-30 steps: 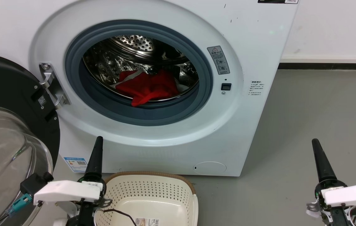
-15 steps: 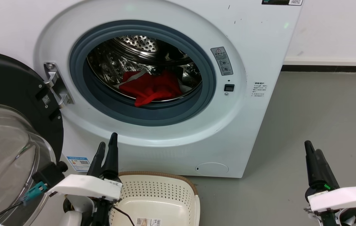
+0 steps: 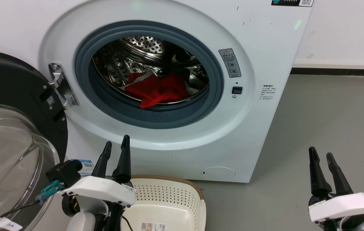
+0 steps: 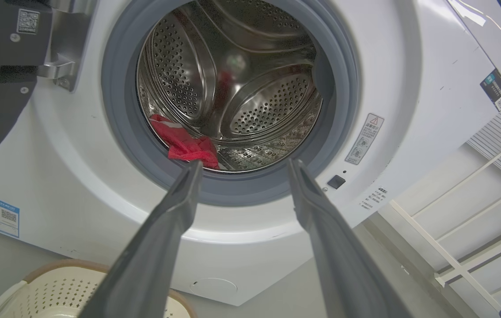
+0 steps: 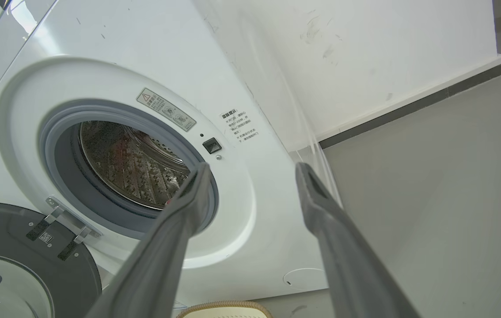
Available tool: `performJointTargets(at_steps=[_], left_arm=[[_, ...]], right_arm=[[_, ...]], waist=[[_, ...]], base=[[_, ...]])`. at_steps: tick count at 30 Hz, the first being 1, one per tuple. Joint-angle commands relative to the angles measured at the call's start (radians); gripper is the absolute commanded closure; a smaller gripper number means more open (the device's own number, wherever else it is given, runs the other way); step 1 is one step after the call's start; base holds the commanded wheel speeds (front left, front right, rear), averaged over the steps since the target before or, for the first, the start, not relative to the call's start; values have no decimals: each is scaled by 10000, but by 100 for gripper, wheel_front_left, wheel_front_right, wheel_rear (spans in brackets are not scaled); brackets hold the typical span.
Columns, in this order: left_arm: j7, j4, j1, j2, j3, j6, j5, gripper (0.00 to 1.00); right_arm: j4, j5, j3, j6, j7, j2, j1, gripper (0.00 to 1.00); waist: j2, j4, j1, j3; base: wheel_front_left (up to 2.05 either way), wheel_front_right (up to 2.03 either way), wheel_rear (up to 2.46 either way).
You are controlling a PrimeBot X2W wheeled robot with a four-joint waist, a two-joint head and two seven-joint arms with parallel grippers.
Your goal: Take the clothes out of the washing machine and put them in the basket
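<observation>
Before the open washing machine, hovers with both grippers empty: left gripper with fingers spread near the cream basket, right gripper likewise parted over the grey floor. Finds the red clothes heaped low in the steel drum, one corner spilling toward the grey seal, the door swung wide at left.

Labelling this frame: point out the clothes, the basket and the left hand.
clothes point(image 3: 158, 88), head view, middle of red heap
basket point(image 3: 169, 195), head view, perforated back wall
left hand point(image 3: 117, 140), head view, midway between fingertips
</observation>
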Motion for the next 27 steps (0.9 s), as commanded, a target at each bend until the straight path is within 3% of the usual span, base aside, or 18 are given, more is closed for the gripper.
performJointTargets(at_steps=[1,27], left_arm=[[-103,-63,-254,26,-53,20,290,0],[-776,634,-586,232,-792,193,3366,0]], right_arm=[[-151,-292,-2,2,-72,-33,-55,0],[-53,-3240,-160,2,-153,-33,180,0]], waist=[[0,9,-1,0],[0,237,-1,-24]], base=[[0,0,0],[0,0,0]])
